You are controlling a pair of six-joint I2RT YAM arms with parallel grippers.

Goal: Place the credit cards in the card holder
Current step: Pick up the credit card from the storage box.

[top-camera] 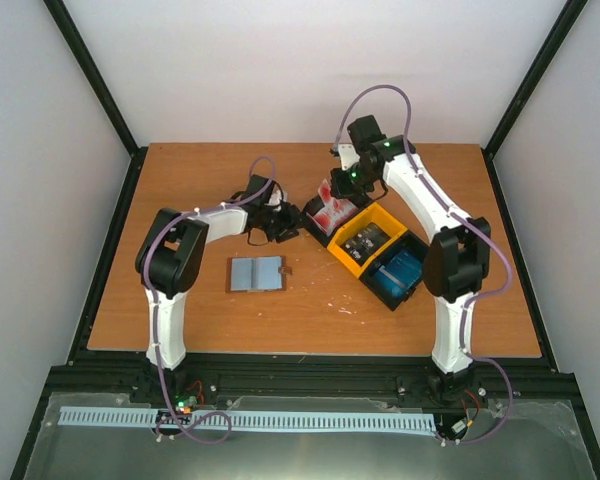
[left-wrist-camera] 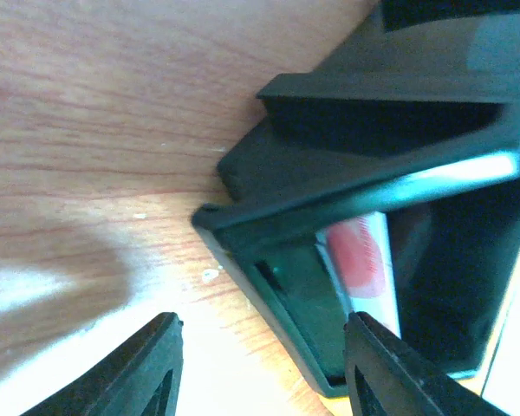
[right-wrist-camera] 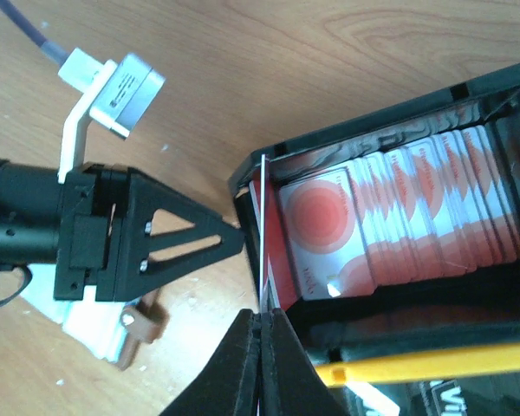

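Note:
Red-and-white credit cards (right-wrist-camera: 399,208) stand in a row in a black bin (top-camera: 323,228). My right gripper (right-wrist-camera: 262,314) is shut on one thin card (right-wrist-camera: 263,225), seen edge-on at the bin's left end; in the top view this gripper (top-camera: 346,186) is over that bin. My left gripper (left-wrist-camera: 262,322) is open and empty, low at the bin's outer corner, with one red-and-white card (left-wrist-camera: 361,260) showing inside. In the top view the left gripper (top-camera: 283,222) is just left of the bin. The card holder (top-camera: 257,273) lies open on the table, grey-blue lining up, brown tab to the right.
A yellow bin (top-camera: 352,262) holds dark cards (top-camera: 367,239). A black bin (top-camera: 383,291) to its right holds blue cards (top-camera: 401,270). The left gripper's finger (right-wrist-camera: 169,243) is close to the held card. The holder's brown tab (right-wrist-camera: 143,325) shows below it.

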